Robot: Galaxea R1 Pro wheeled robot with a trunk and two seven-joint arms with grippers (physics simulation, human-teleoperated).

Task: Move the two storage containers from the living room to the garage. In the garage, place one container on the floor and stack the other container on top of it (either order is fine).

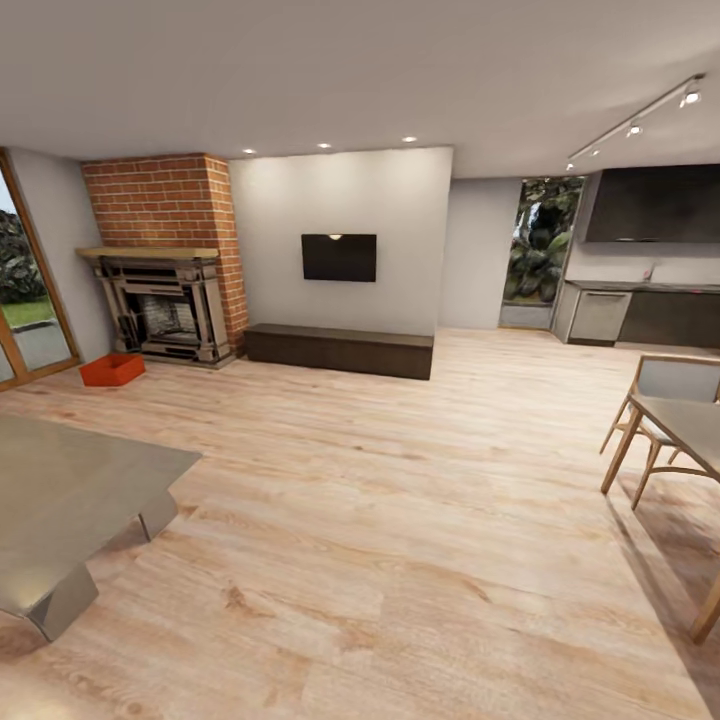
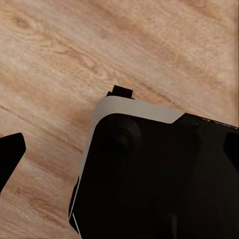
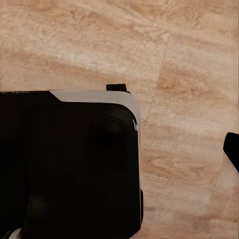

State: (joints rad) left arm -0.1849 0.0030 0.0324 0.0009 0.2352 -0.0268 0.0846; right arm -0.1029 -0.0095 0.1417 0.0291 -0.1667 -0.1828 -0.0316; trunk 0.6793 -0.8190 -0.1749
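- Left gripper: one dark fingertip [image 2: 10, 152] shows at the edge of the left wrist view, over bare wood planking; touching nothing. How far the jaws stand apart cannot be told.
- Right gripper: one dark fingertip [image 3: 232, 149] at the edge of the right wrist view, over the same planking; nothing held in sight. Opening cannot be told.
- Robot base [image 2: 159, 174]: black body with a pale grey rim, seen under both wrist cameras, standing on the wood floor [image 1: 380, 520].
- Storage container [image 1: 112, 370]: one orange-red box, on the floor at about 10 o'clock in the head view, just beside the front of the fireplace, well apart from the robot.
- Brick fireplace [image 1: 165, 260]: red brick, dark surround, 10 o'clock.
- Low dark bench [image 1: 340, 350]: 12 o'clock, against the white wall, under a wall-mounted screen [image 1: 339, 257].
- Grey low table [image 1: 70, 490]: 8 o'clock, near.
- Wooden table and chair [image 1: 670, 420]: 3 o'clock.
- Kitchen cabinets [image 1: 650, 310]: 2 o'clock, far.
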